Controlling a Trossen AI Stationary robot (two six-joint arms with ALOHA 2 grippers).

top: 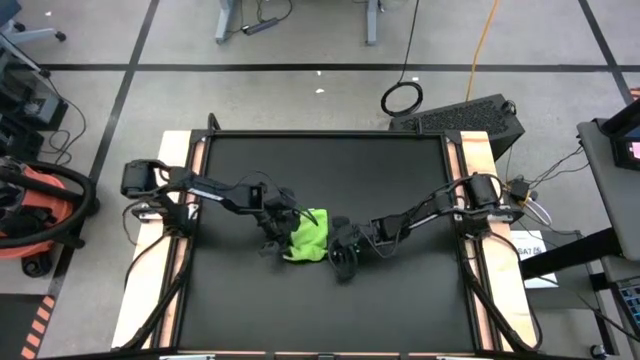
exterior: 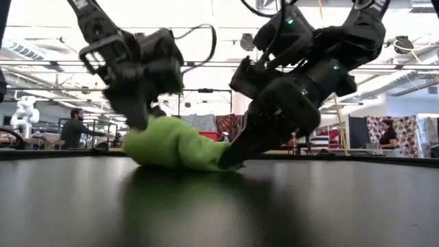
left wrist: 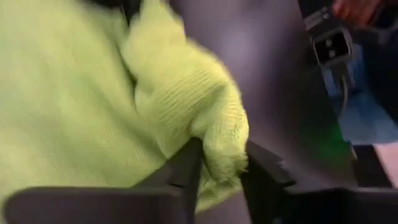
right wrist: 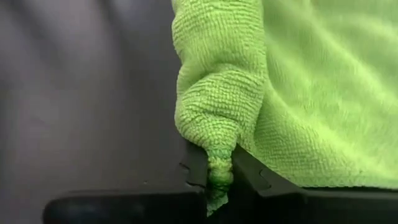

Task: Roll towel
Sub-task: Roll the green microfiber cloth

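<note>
Black tabletop (top: 400, 300), framed by pale wooden side rails, with a workshop floor and cables beyond; at table height, people sit at benches far behind. Near the table's middle lies the towel (top: 308, 236), bunched into a loose lime-green hump rather than lying flat, with both of my arms meeting over it from opposite sides.

Left gripper (top: 276, 232): on the towel's left side. Its wrist view shows a fold of cloth (left wrist: 217, 143) between the two fingers, which stand narrowly apart around it; I cannot tell whether they pinch it firmly or merely straddle it.

Right gripper (top: 343, 258): at the towel's right, lower edge, angled steeply down so its tip meets the table. Its wrist view shows the fingers clamped tight on a thin twisted corner (right wrist: 219, 168), the rest of the cloth spreading away above.

I judge that this two-sided hold is there to keep one end anchored while the other is turned over, since soft cloth slumps if gripped at one point only. The roll looks only begun: the hump is uneven, not a cylinder. The pinched corner is small and could slip free.
</note>
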